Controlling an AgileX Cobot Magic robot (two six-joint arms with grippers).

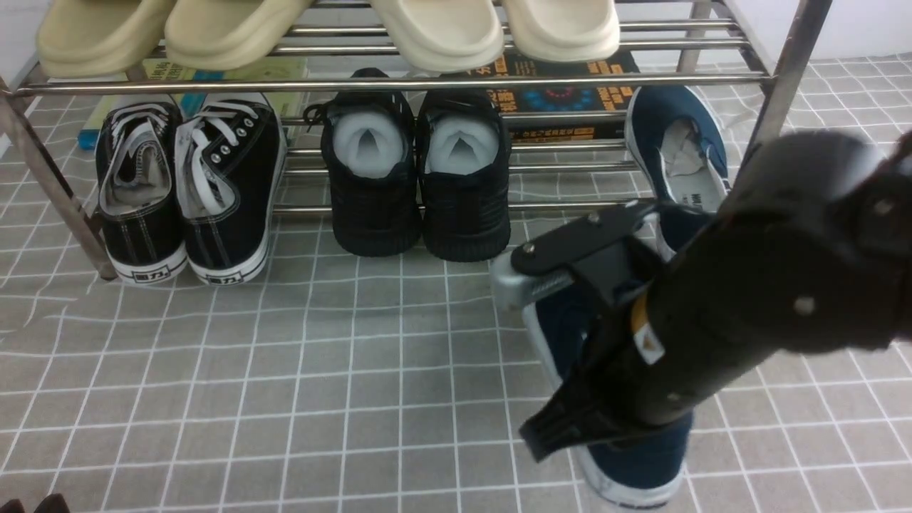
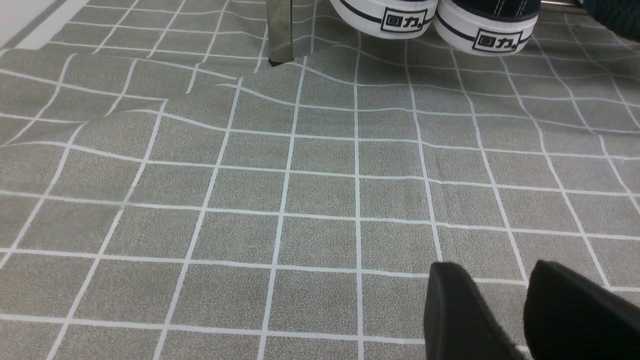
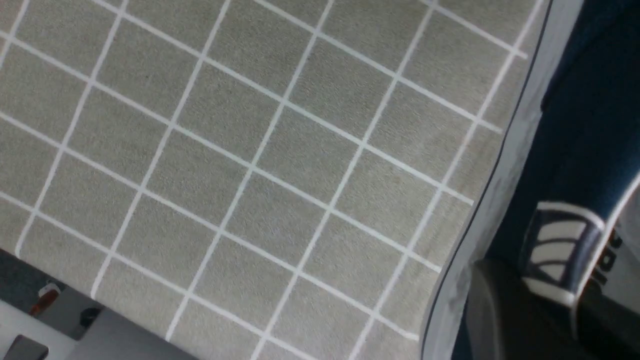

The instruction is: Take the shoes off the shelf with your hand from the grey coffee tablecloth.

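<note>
One navy slip-on shoe with paper stuffing lies on the lower tier of the steel shelf, at the right end. The other navy shoe is off the shelf, in front of it, low over or on the grey checked cloth; I cannot tell which. My right gripper is shut on this shoe's wall near the heel. In the right wrist view the gripper has one finger outside the shoe's navy side. My left gripper is open and empty over bare cloth.
Black lace-up sneakers and all-black shoes stand on the lower tier, left and middle. Beige slippers lie on the upper tier, with books behind. A shelf leg stands ahead of the left gripper. The cloth's edge shows in the right wrist view.
</note>
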